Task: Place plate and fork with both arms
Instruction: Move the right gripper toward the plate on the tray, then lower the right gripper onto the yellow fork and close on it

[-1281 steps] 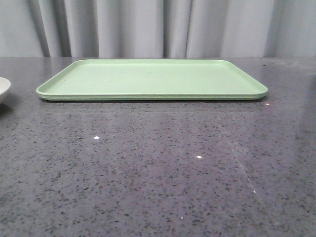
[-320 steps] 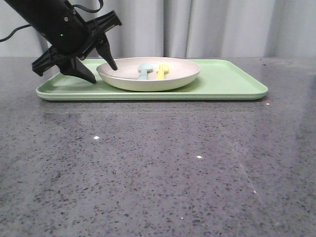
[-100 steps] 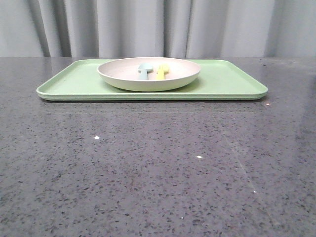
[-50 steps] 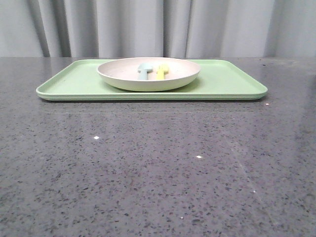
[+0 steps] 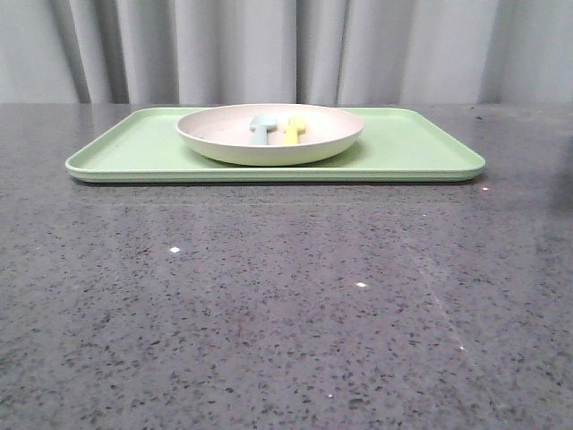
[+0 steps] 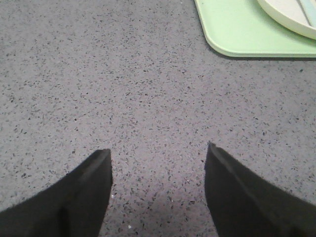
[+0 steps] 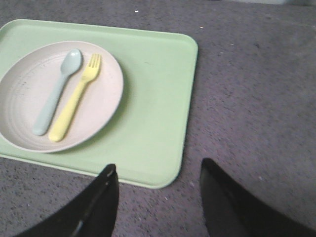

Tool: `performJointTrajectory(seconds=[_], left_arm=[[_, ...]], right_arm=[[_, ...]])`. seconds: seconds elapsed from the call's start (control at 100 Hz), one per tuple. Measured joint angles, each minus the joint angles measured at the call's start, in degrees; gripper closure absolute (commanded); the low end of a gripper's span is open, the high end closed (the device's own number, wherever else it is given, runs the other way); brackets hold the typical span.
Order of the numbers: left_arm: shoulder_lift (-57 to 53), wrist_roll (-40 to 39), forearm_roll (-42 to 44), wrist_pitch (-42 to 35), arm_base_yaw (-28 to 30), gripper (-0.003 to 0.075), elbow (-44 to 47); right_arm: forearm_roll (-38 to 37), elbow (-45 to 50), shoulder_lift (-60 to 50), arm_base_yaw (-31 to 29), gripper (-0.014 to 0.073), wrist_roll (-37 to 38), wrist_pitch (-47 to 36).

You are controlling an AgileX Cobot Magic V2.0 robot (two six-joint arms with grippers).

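Left claw (image 6: 157,192) matte black, right claw (image 7: 157,202) black, tapered wedge fingers

Staged lab or test setup: speckled grey stone-look tabletop (image 5: 286,313), plain pale curtain (image 5: 286,49) as backdrop, black robot gripper fingers (image 6: 79,197) over bare surface.

Left gripper (image 6: 158,155) spread wide over bare tabletop (image 6: 123,84); tray (image 6: 247,29) corner, plate (image 6: 289,12) edge beyond.
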Motion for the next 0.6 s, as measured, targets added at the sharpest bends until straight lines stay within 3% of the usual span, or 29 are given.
performJointTrajectory(seconds=[0.25, 0.42, 0.6], left_arm=[[0.0, 0.0, 0.0, 0.0, 0.0, 0.0311, 0.0], [0.0, 0.0, 0.0, 0.0, 0.0, 0.0311, 0.0], [0.0, 0.0, 0.0, 0.0, 0.0, 0.0311, 0.0]], right_arm=[[0.0, -15.52, 17.13, 6.75, 0.0198, 1.5, 2.38], [-0.7, -25.53, 27.07, 9.69, 0.0198, 6.39, 6.27], [-6.33, -34.56, 35.88, 13.04, 0.0199, 13.55, 10.34]])
